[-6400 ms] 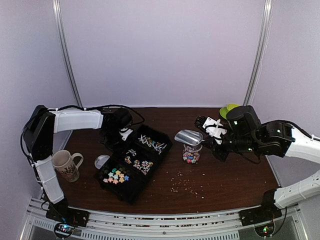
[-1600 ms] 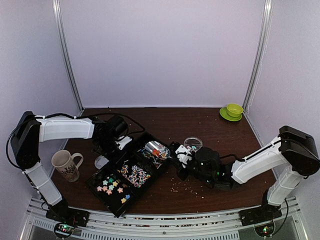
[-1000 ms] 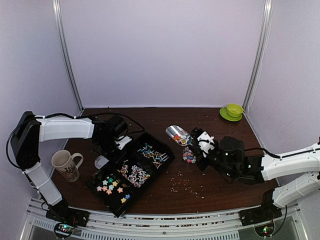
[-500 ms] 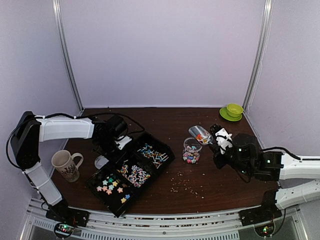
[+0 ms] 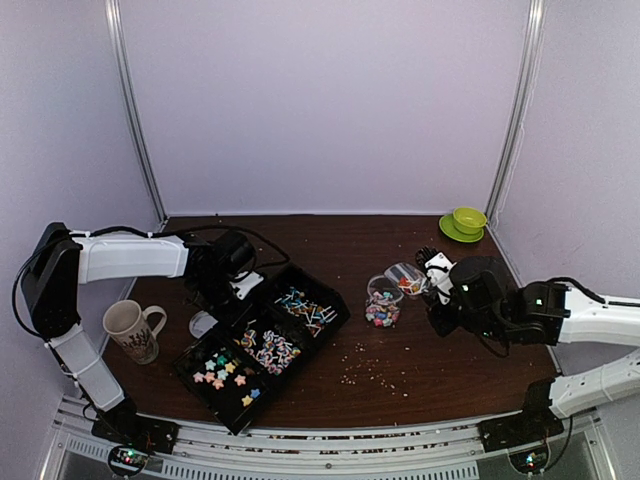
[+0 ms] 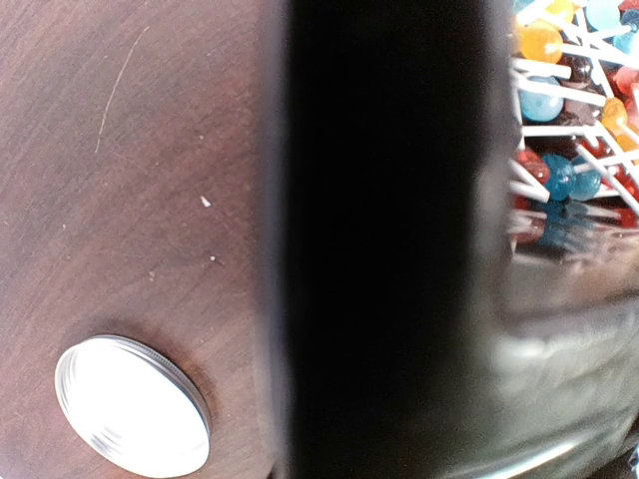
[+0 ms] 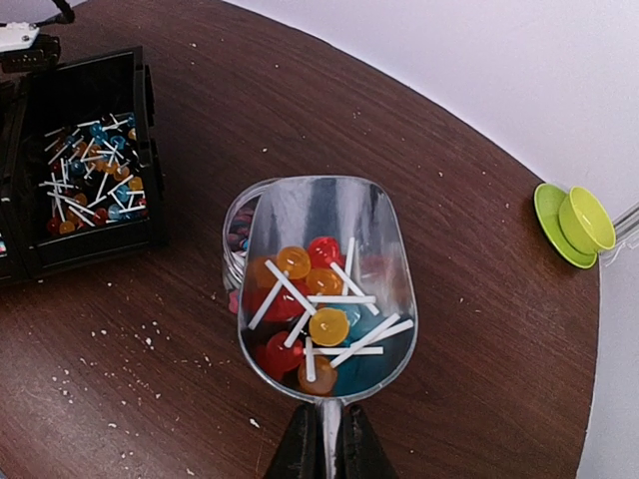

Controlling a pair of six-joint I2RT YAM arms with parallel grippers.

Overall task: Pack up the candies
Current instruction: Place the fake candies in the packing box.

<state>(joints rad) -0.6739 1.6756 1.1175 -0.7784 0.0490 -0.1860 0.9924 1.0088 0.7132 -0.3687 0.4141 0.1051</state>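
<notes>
Right gripper [image 7: 324,451] is clamping hard shut on the thin handle of a clear plastic scoop [image 7: 324,235]; scoop is carrying a load of lollipops [image 7: 327,326], orange, red and blue heads on white sticks; its front lip is hanging over the mouth of a small glass jar [image 7: 234,261] standing right of the black tray [image 7: 100,249]; jar is already showing mixed candies [image 5: 380,312] inside; scoop is sitting roughly level, nothing spilling that I can see.

Left gripper [image 5: 237,278] is closed too, seemingly pinching the tray's far-left wall and steadying it; more lollipops are lying in the tray's far compartment, pastel star pieces in the near one; a metal jar lid [image 6: 132,407] is lying on the table just beside the tray; pale crumbs [image 5: 365,372] are scattered in front of the jar.

Step in hand, as I'm reading it: delivering a scoopful into the jar, pour not yet started; next move is calling for tipping the lip down slowly while keeping it centred, since the scoop is looking wider than the mouth and the sticks could bridge it and spill.
</notes>
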